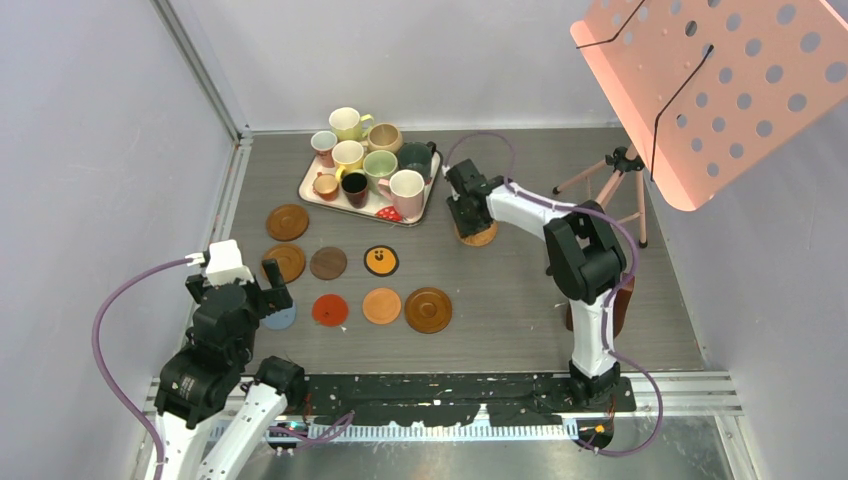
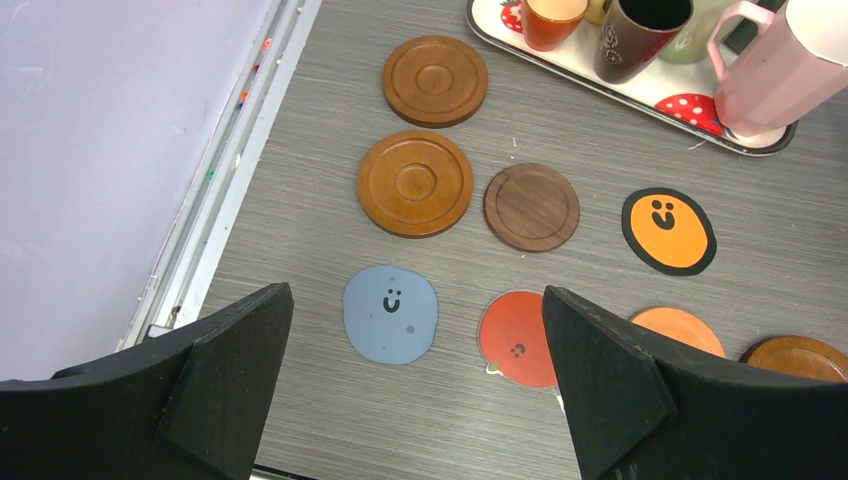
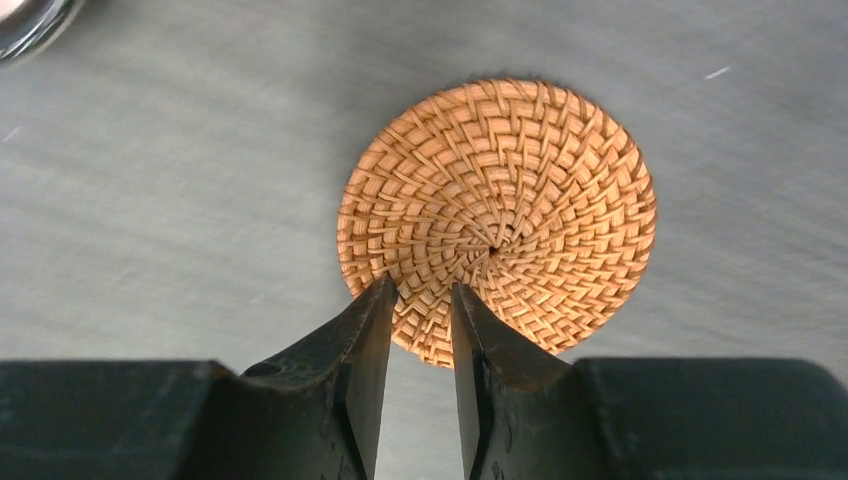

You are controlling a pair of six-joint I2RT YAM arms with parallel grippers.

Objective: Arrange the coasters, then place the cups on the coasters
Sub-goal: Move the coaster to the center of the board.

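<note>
Off to the right of the tray, the woven wicker coaster (image 3: pixel 497 220) lay flat on the grey table (image 1: pixel 520 300), well apart from the other coasters. The right gripper (image 3: pixel 421 288) stood over its near rim with the jaws drawn close and only a narrow gap between them. Whether they were pinching the rim or only touching it could not be told.

On the near left, eight coasters sat in loose rows. One rimmed wooden coaster (image 2: pixel 435 80) lay farthest, just beside the tray's near left corner. In front of it came a second wooden coaster (image 2: pixel 415 183), a darker wooden coaster (image 2: pixel 531 206) and a black coaster with an orange face (image 2: pixel 668 231). The nearest row held a blue-grey coaster (image 2: pixel 390 313), a red coaster (image 2: pixel 515 338), an orange coaster (image 1: pixel 381 305) and a large brown coaster (image 1: pixel 428 309). The left gripper (image 2: pixel 415 292) hovered above the blue-grey one, jaws spread wide and holding nothing.

By the look of it, the arranging was mostly done, with the wicker piece the one left to join the group. The second half of the job had not begun, since every coaster in view was bare.

The white strawberry-printed tray (image 1: pixel 308 186) at the far side held all nine cups (image 1: pixel 380 163), packed closely together: pale yellow, tan, pink, green, dark teal, black and orange-brown.
</note>
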